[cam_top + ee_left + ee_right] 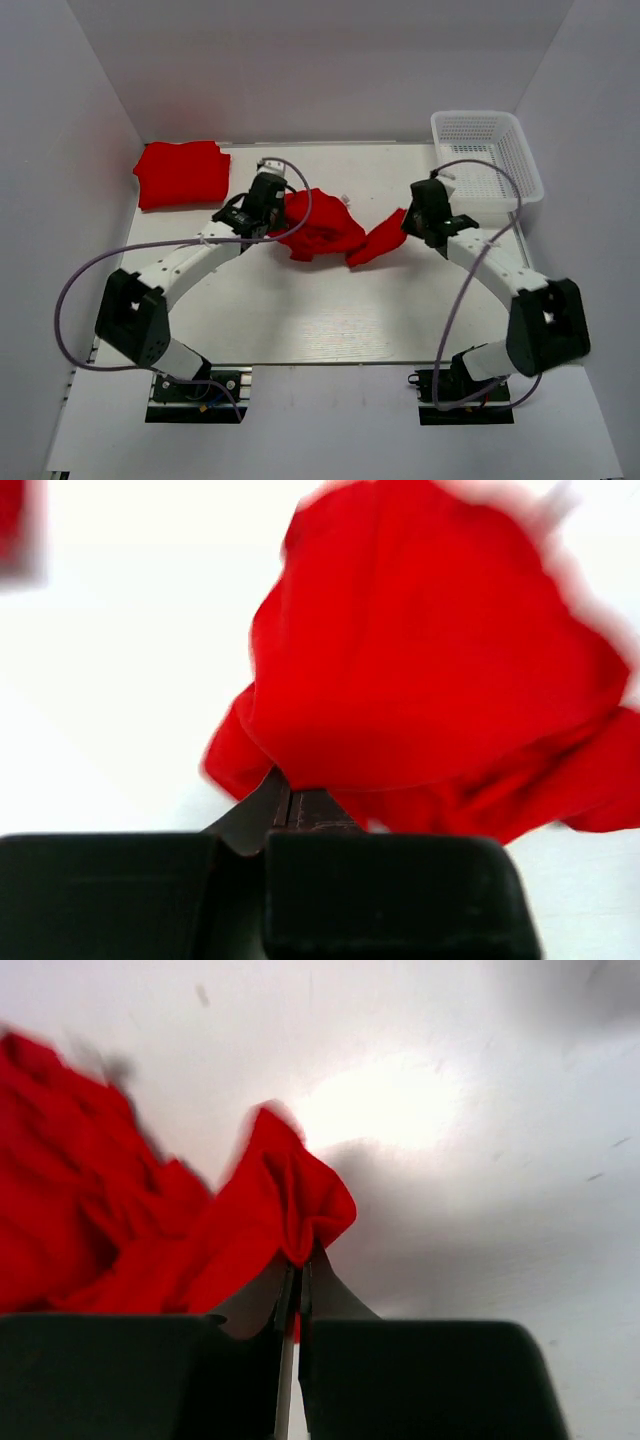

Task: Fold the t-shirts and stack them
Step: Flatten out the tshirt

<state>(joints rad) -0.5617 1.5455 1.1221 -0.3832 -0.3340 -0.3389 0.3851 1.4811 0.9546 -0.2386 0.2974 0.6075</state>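
- I see the crumpled bright red cloth t-shirt (322, 225) at the centre of the white table (330, 320).
- My left gripper (283, 802) has its fingers clamped on the shirt's 9 o'clock edge.
- My right gripper (298, 1278) has its fingers clamped on the shirt's 3 o'clock end.
- A folded bright red cloth t-shirt (182, 173) lies at 10 o'clock, and a white plastic mesh basket (530, 165) at 2 o'clock.

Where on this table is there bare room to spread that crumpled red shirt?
Bare: the table's near half between the arms, and the back strip between folded t-shirt and basket. Crowded: the middle, with crumpled t-shirt, left pincer, right pincer.
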